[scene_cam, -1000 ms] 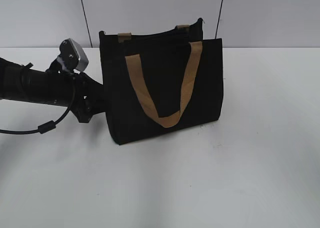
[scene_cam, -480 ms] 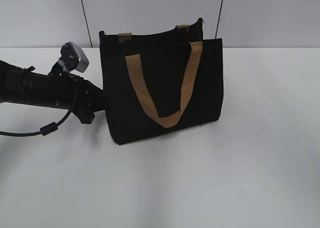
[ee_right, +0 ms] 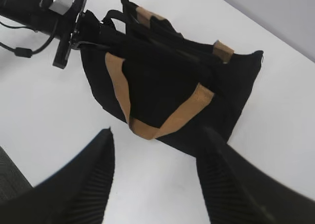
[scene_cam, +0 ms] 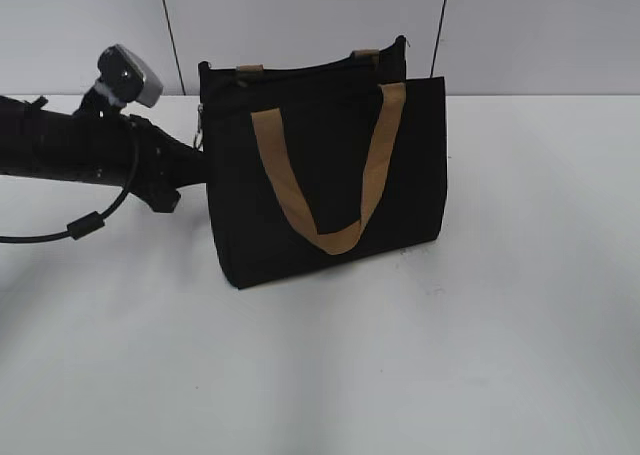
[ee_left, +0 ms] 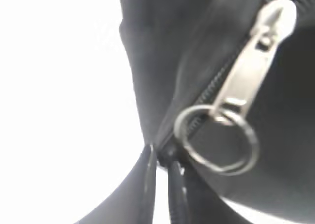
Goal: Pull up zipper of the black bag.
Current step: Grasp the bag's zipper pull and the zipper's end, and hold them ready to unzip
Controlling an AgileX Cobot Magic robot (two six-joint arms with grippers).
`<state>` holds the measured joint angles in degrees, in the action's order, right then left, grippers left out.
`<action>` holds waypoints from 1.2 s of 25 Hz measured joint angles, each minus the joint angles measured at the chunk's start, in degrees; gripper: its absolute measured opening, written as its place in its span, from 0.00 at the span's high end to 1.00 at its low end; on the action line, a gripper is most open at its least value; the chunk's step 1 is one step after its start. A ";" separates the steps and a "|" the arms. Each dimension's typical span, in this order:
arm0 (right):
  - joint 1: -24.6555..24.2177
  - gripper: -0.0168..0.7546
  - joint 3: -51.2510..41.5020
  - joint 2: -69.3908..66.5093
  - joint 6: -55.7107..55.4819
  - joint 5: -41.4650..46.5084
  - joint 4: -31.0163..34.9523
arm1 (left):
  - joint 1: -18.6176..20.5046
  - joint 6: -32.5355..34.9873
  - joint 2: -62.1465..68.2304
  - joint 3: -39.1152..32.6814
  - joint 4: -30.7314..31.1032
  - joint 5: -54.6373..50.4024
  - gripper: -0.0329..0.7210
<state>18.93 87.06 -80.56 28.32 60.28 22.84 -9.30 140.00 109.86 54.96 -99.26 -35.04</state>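
Open table (scene_cam: 480, 355) right of the black bag (scene_cam: 330, 185); left arm (scene_cam: 80, 150) against its left end.

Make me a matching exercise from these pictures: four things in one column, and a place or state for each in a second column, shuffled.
Things:
1. boxy black fabric bag
2. flat tan strap handle
3. left claw
4. right claw

Places or states:
A. open, held apart from the bag above the white table
B. standing upright on the table
C. nearly closed beside the silvery metal zipper pull
D. hanging in a U on the bag's front face

Pairs: 1-B, 2-D, 3-C, 4-A
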 joint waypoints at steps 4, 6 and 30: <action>0.54 0.44 0.00 -0.22 -0.60 -2.03 2.66 | 0.00 -0.11 -4.47 -0.58 0.00 5.00 0.87; 2.28 0.44 0.00 -0.76 -0.60 -3.00 2.77 | 0.00 -0.11 -6.34 -1.67 -0.06 7.28 0.88; 15.37 0.49 0.00 -15.17 -7.43 -18.46 3.34 | 0.00 -0.11 -24.90 -5.82 -0.01 13.10 0.92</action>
<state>34.30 87.06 -95.73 20.89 41.82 26.17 -9.30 139.89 84.97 49.15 -99.28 -21.94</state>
